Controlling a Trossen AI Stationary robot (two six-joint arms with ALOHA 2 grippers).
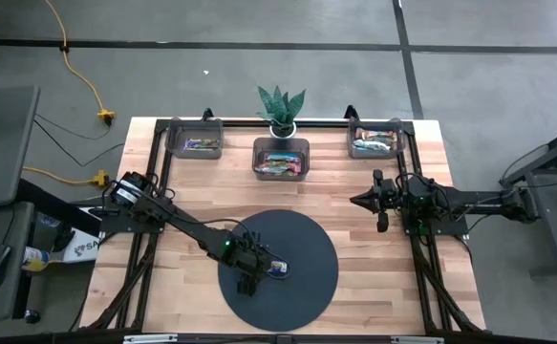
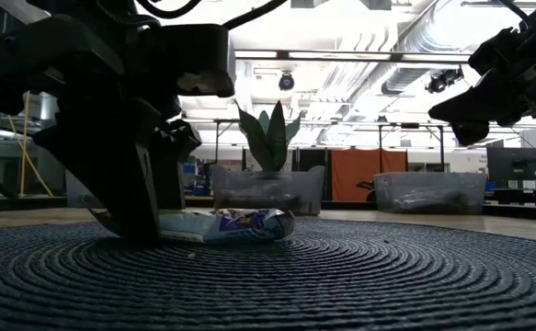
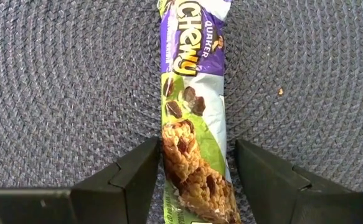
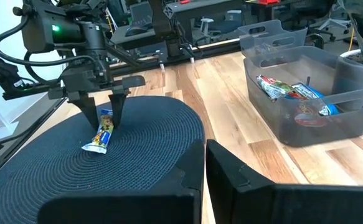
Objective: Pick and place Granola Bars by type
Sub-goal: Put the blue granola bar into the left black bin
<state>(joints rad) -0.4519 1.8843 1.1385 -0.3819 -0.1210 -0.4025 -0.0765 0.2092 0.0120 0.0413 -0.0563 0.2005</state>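
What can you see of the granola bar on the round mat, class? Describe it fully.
The granola bar is a slim oblong in a shiny purple, green and silver wrapper reading "Quaker Chewy", with a pictured chocolate-chip bar. It lies flat on the dark woven mat, alone there. The left gripper straddles one end, fingers open either side.

left pincer (image 2: 148,230) — down at bar (image 2: 231,223), mat (image 2: 341,285)

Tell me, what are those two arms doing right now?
Left gripper down on the mat, open, fingers either side of one granola bar. Right gripper shut, waiting off the mat. Nothing in the way.
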